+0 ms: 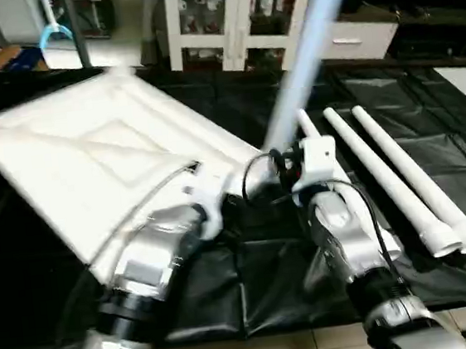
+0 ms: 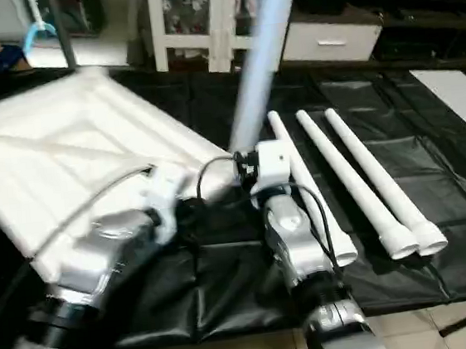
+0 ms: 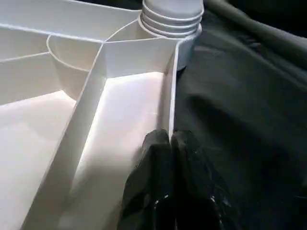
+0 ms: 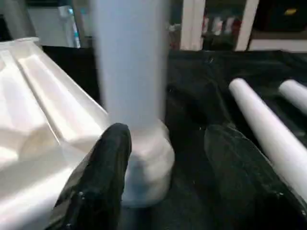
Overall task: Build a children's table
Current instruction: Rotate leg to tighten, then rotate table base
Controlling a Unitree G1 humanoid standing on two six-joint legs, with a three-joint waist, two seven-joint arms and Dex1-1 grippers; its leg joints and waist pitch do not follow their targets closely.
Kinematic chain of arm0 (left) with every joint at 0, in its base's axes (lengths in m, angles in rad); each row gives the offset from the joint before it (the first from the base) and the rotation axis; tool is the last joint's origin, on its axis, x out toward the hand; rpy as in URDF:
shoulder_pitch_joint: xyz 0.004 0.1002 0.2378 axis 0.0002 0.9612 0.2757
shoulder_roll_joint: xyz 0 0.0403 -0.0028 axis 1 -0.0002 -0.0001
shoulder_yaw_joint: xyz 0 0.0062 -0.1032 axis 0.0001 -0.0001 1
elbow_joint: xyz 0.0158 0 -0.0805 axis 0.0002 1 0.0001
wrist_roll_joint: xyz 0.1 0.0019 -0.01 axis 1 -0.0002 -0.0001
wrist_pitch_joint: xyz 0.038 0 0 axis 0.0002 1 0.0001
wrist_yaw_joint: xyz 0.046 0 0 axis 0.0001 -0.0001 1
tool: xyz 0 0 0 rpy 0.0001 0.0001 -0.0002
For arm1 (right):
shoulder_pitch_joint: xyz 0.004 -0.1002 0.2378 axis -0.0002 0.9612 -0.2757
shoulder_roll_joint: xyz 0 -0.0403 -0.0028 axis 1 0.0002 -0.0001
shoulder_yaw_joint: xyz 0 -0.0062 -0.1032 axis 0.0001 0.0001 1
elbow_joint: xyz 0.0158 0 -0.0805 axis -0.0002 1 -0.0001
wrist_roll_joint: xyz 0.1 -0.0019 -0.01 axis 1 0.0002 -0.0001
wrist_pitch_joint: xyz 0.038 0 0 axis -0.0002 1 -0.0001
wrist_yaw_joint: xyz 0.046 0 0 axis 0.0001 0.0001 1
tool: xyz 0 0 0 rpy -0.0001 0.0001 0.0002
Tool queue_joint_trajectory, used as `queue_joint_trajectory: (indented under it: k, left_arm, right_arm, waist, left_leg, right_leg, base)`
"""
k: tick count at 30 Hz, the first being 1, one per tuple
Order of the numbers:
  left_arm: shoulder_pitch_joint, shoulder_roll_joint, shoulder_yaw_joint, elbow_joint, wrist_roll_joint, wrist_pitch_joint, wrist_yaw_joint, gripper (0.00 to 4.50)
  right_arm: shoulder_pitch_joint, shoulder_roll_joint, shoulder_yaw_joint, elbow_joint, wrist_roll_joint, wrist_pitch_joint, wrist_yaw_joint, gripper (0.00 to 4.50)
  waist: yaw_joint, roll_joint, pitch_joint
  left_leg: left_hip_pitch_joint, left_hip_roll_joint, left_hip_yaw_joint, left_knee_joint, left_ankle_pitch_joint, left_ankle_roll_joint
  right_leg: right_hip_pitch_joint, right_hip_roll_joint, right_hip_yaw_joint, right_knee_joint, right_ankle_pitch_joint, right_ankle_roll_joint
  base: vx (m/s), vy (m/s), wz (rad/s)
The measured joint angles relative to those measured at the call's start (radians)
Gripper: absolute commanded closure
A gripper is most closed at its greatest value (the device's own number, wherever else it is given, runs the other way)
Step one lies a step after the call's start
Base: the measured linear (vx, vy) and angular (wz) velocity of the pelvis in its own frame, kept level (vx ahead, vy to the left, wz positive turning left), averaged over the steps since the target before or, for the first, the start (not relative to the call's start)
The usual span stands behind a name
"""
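I see the white plastic rectangular tabletop (image 1: 107, 167) lying ribbed underside up on the black-covered surface (image 1: 252, 281), with one long tapered white tube leg (image 1: 307, 46) standing in its right corner socket and three more white tube legs (image 2: 359, 182) lying side by side on the cover to my right. My left tool (image 3: 169, 143) has its fingers pinched together on the tabletop's rim just beside that socket. My right tool (image 4: 165, 153) is spread wide around the base of the standing leg, one finger (image 4: 108, 163) against it, the other apart

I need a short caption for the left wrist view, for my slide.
Left gripper pinching the tabletop rim beside the threaded leg in its corner socket.
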Motion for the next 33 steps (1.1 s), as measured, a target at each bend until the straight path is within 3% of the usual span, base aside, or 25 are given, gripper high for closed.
queue_joint_trajectory:
  k: [4, 6, 8, 15, 17, 21, 24, 27, 30, 33]
  left_arm:
    - [0.000, 0.011, 0.017, -0.003, -0.001, -0.002, 0.005, 4.50]
    - [-0.003, 0.016, 0.019, 0.013, -0.004, -0.011, 0.005, 4.50]
    - [-0.010, 0.016, 0.024, 0.034, -0.005, -0.024, 0.006, 4.50]
    - [-0.111, -0.027, 0.064, 0.228, -0.008, -0.120, 0.016, 4.50]
    - [-0.127, -0.050, 0.075, 0.256, -0.018, -0.125, 0.012, 4.23]
    - [-0.179, -0.081, 0.088, 0.262, -0.054, -0.166, 0.004, 3.84]
    - [-0.225, -0.088, 0.097, 0.266, -0.056, -0.206, 0.009, 3.52]
    - [-0.223, -0.086, 0.104, 0.266, -0.064, -0.219, 0.008, 3.46]
    - [-0.212, -0.070, 0.109, 0.257, -0.066, -0.219, -0.010, 3.12]
    - [-0.160, 0.026, 0.081, 0.179, -0.072, -0.214, -0.106, 2.96]
  right_arm:
    - [0.066, -0.049, 0.045, -0.161, 0.004, 0.062, 0.064, 1.15]
    - [0.125, -0.080, 0.076, -0.252, -0.012, 0.130, 0.071, 0.97]
    - [0.161, -0.096, 0.082, -0.275, -0.022, 0.164, 0.070, 0.97]
    - [0.222, -0.139, 0.083, -0.309, -0.108, 0.204, 0.042, 0.97]
    - [0.231, -0.140, 0.086, -0.330, -0.113, 0.245, 0.035, 0.92]
    - [0.252, -0.140, 0.103, -0.377, -0.113, 0.290, 0.027, 0.89]
    - [0.254, -0.135, 0.111, -0.404, -0.120, 0.294, 0.039, 0.89]
    - [0.265, -0.136, 0.115, -0.405, -0.129, 0.298, 0.044, 0.89]
    - [0.268, -0.136, 0.117, -0.407, -0.130, 0.316, 0.046, 0.89]
    - [0.273, -0.136, 0.128, -0.436, -0.130, 0.331, 0.049, 0.89]
  waist:
    - [0.010, 0.000, 0.000]
    - [0.017, 0.000, 0.000]
    - [0.019, 0.001, 0.001]
    - [0.012, 0.029, 0.015]
    - [0.014, 0.036, 0.015]
    - [0.033, 0.046, 0.013]
    - [0.033, 0.054, 0.007]
    - [0.032, 0.055, 0.006]
    - [0.031, 0.055, 0.006]
    - [0.028, 0.054, 0.006]
  left_leg:
    - [-0.002, 0.000, 0.002, 0.000, 0.000, 0.000]
    - [0.000, 0.000, 0.003, 0.000, 0.000, 0.000]
    - [0.001, 0.000, 0.003, 0.001, 0.000, 0.000]
    - [0.000, -0.002, 0.000, 0.004, 0.000, 0.000]
    - [-0.002, -0.002, 0.000, 0.003, 0.000, 0.000]
    - [-0.003, -0.001, 0.000, 0.004, 0.000, 0.000]
    - [-0.002, -0.002, 0.000, 0.004, 0.000, 0.000]
    - [-0.002, -0.001, 0.001, 0.003, 0.000, 0.000]
    - [-0.002, -0.001, 0.001, 0.003, 0.000, 0.000]
    - [-0.001, 0.000, 0.002, 0.002, 0.000, 0.000]
  right_leg:
    - [-0.005, 0.000, 0.001, 0.004, -0.003, -0.003]
    - [-0.003, 0.000, 0.002, 0.005, -0.003, -0.003]
    - [-0.003, 0.000, 0.003, 0.006, -0.003, -0.002]
    - [-0.003, -0.001, 0.002, 0.001, -0.004, 0.002]
    - [-0.003, -0.001, 0.001, 0.000, -0.002, 0.001]
    - [-0.003, -0.001, 0.001, 0.000, 0.002, 0.000]
    - [-0.002, -0.001, 0.002, -0.001, 0.002, 0.000]
    - [-0.002, -0.001, 0.001, 0.000, 0.002, 0.000]
    - [-0.003, -0.001, 0.001, 0.000, 0.004, -0.003]
    - [-0.003, -0.001, 0.002, 0.000, 0.003, -0.002]
  base:
    - [0.000, 0.000, 0.00]
    - [0.000, 0.000, 0.00]
    - [0.000, 0.000, 0.00]
    - [-0.022, 0.004, -0.01]
    - [0.000, 0.000, 0.00]
    - [0.000, 0.000, 0.00]
    - [0.000, 0.000, 0.00]
    - [0.000, 0.000, 0.00]
    - [0.000, 0.000, 0.00]
    - [0.000, 0.000, 0.00]
